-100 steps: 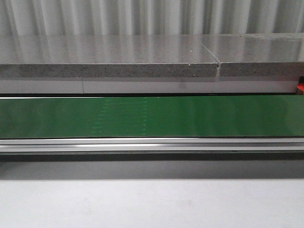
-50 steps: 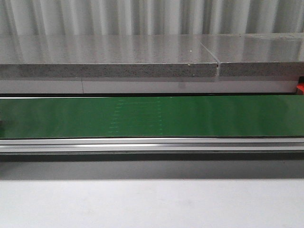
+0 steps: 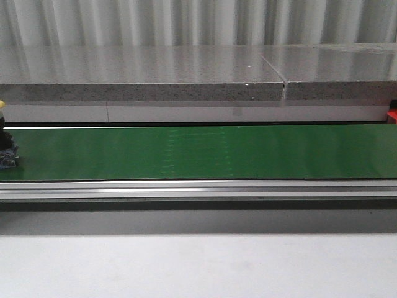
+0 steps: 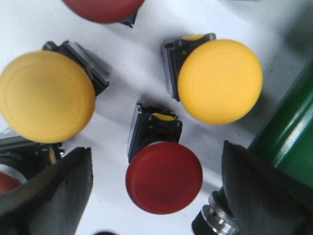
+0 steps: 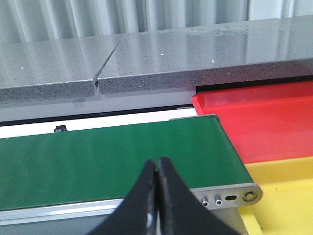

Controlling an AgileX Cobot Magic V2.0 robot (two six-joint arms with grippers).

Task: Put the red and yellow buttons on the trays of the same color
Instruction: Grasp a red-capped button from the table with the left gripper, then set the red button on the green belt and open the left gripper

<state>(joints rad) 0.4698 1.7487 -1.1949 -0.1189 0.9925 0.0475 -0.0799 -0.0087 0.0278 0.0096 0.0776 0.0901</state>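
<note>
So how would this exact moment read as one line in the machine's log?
left hand: open over red button | right hand: shut, empty, by red tray and yellow tray | yellow button: on green belt

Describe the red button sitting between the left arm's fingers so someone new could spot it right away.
In the left wrist view, find the white surface beside the green belt, crowded with buttons. The red button lies between the two dark fingers. Its nearest neighbours have yellow caps; it is the only red cap fully in view.

I see a button [image 3: 6,149] riding the conveyor belt [image 3: 198,152] at its far left end. Behind the belt runs a stone ledge [image 3: 142,77]. Past its right end, 2 trays [image 5: 264,122] sit adjacent.
</note>
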